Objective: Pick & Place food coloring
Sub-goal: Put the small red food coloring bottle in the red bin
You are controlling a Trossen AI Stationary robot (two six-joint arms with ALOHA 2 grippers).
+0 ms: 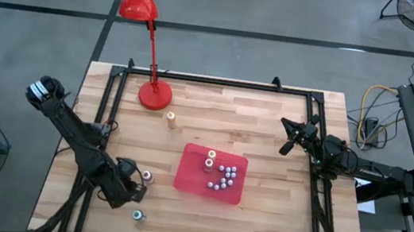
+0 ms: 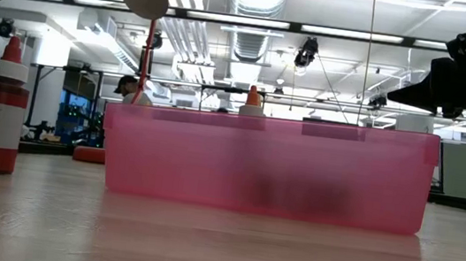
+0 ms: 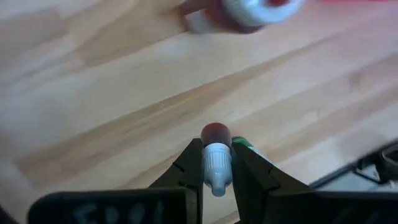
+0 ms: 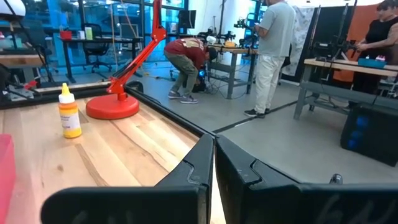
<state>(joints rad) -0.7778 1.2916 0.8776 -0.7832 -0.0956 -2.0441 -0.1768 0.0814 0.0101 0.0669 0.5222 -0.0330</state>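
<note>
While left gripper point(image 3: 217, 177) clamps small white-capped bottle point(image 3: 216, 163) near table's front-left, I judge red bin point(image 1: 187, 173) lies to its right, bottle's long axis running along fingers. Right gripper point(image 4: 214, 163) waits pinched shut at right edge.

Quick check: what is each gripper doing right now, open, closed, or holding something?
Left gripper: closed on a small white-capped food coloring bottle, near the table's front left.
Right gripper: closed, empty, at the table's right edge.
</note>
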